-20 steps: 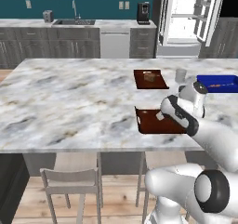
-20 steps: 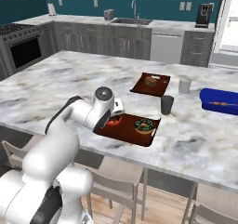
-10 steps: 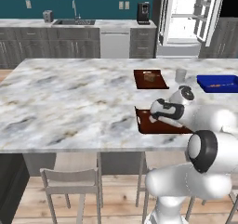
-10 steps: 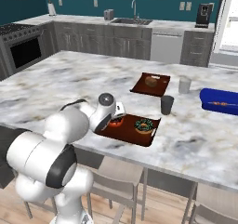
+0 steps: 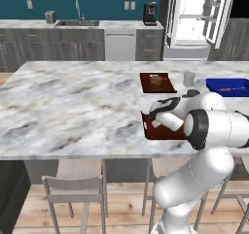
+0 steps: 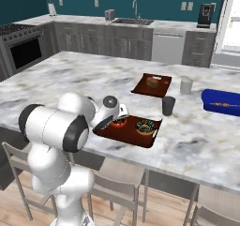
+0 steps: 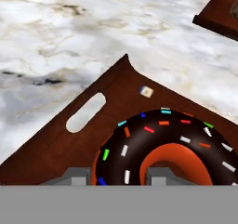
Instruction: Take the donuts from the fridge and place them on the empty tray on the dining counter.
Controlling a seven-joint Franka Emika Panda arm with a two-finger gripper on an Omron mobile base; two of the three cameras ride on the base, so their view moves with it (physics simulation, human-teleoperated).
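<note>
Hand view: claw (image 7: 118, 179) sits low over the tray (image 7: 69, 144), fingertips (image 7: 76, 175) either side of one wall of the dark sprinkled donut (image 7: 162, 148), one tip outside the ring, one in the hole. Jaws part-closed on that wall; looks like it grips the donut, which rests on or just above the tray floor, can't tell which. Orange-red underside shows in the hole.

Right base view: the second donut (image 6: 145, 125) lies flat on the right half of the same tray (image 6: 150, 140); the held donut (image 6: 118, 122) is on the left half, under the claw (image 6: 116, 119). Both donuts are on the tray, near edge of the dining worktop (image 6: 84, 82).

Handling, my guess: light, soft, crumbly; icing likely tacky, so it may cling to a fingertip on release. Pinching through the ring wall is the sensible hold; squeeze gently, it would deform.

Surface: veined marble worktop, flat, hard, smooth. Tray has a low rim and a slot handle (image 7: 86, 111) at the end. A twin brown tray with a tan block (image 6: 152, 83) lies farther off, two cups (image 6: 168, 105) beside it, a blue tray (image 6: 224, 101) far right. Left base view: fridge (image 5: 197, 22) stands with doors open behind the worktop, sink (image 5: 78, 22) and grey cabinets along the far wall, stools (image 5: 73, 189) on the near side.
</note>
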